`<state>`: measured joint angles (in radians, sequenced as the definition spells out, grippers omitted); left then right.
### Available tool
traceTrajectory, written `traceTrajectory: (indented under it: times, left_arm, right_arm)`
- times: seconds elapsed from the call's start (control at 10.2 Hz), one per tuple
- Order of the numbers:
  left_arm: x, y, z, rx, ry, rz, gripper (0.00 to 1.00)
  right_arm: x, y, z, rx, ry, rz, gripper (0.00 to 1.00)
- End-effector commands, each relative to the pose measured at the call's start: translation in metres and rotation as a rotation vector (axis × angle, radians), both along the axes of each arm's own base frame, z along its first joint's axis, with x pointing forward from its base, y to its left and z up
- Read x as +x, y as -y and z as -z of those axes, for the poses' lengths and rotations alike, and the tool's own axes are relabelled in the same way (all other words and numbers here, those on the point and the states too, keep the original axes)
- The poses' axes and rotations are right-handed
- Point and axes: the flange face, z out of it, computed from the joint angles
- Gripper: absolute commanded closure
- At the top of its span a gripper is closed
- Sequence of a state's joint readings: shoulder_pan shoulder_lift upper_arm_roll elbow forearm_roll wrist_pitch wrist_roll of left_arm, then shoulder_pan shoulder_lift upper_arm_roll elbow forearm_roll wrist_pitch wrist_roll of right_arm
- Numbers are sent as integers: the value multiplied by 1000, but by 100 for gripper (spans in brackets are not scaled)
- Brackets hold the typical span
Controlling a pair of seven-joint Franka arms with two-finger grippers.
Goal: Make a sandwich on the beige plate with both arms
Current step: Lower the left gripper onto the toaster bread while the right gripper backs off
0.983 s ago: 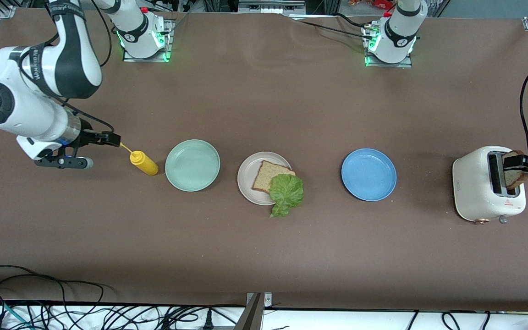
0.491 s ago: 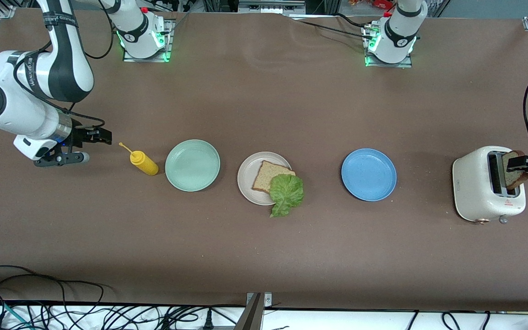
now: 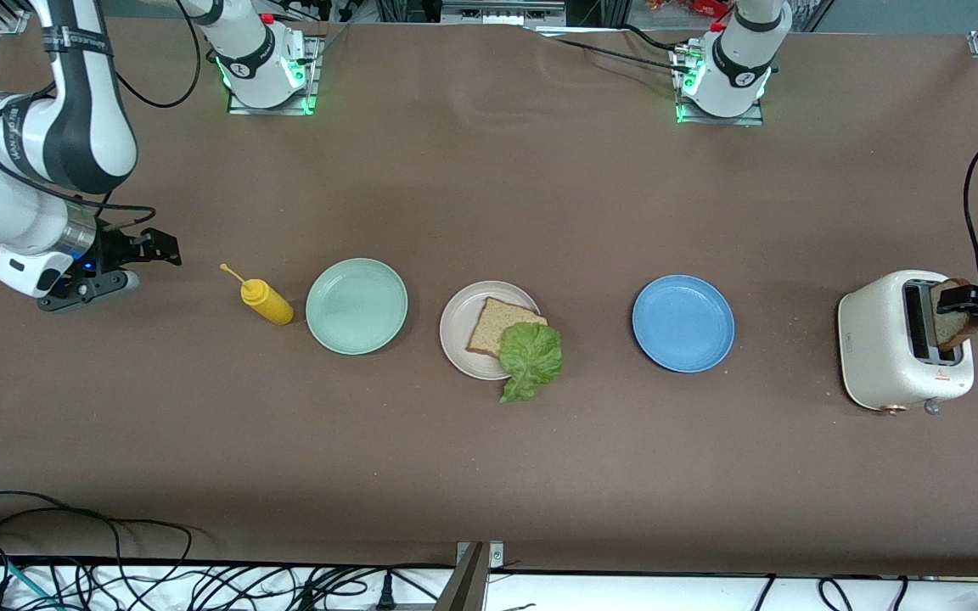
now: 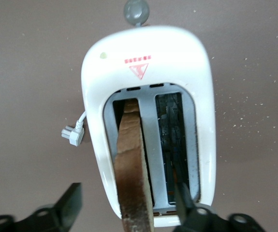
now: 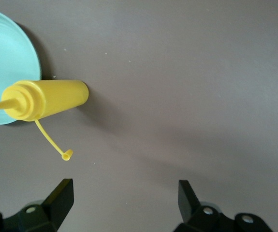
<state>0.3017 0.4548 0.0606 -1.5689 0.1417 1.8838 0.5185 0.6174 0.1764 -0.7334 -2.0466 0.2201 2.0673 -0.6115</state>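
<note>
brown table (image 3: 489, 195) | left gripper (image 3: 964, 299) fingers straddle toaster's (image 3: 888, 339) bread slice (image 3: 952, 327), grip unclear | right gripper (image 3: 158, 246) spread, empty

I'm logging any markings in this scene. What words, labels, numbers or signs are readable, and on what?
Red warning triangle with a line of red print above it, on the toaster: print too blurred to read.
Dark lettering on the right arm's black band: not legible.
Small grey mark on the toaster's side: too small to read.

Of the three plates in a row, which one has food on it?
The beige plate, the middle one, carries a bread slice and lettuce; the mint-green plate and blue plate carry nothing.
</note>
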Motion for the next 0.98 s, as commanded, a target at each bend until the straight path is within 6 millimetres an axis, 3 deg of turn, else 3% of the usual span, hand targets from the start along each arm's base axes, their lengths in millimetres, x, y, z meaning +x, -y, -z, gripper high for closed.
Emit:
traceTrajectory:
  times: [0.0, 0.39, 0.49, 0.69, 0.88]
  left_arm:
    - [-5, 0, -1, -23, 12, 2, 100]
    - [-1, 6, -12, -24, 23, 12, 100]
    - [0, 7, -16, -21, 27, 14, 100]
    - [2, 10, -23, -17, 39, 17, 100]
    - [4, 12, -28, -14, 36, 21, 100]
  right_arm:
    - [-4, 30, 16, 146, 56, -95, 3]
    - [-6, 64, 60, 393, 200, -293, 0]
    - [-6, 61, 72, 508, 215, -321, 0]
    - [-8, 74, 101, 600, 300, -409, 0]
    - [-8, 73, 138, 705, 415, -483, 0]
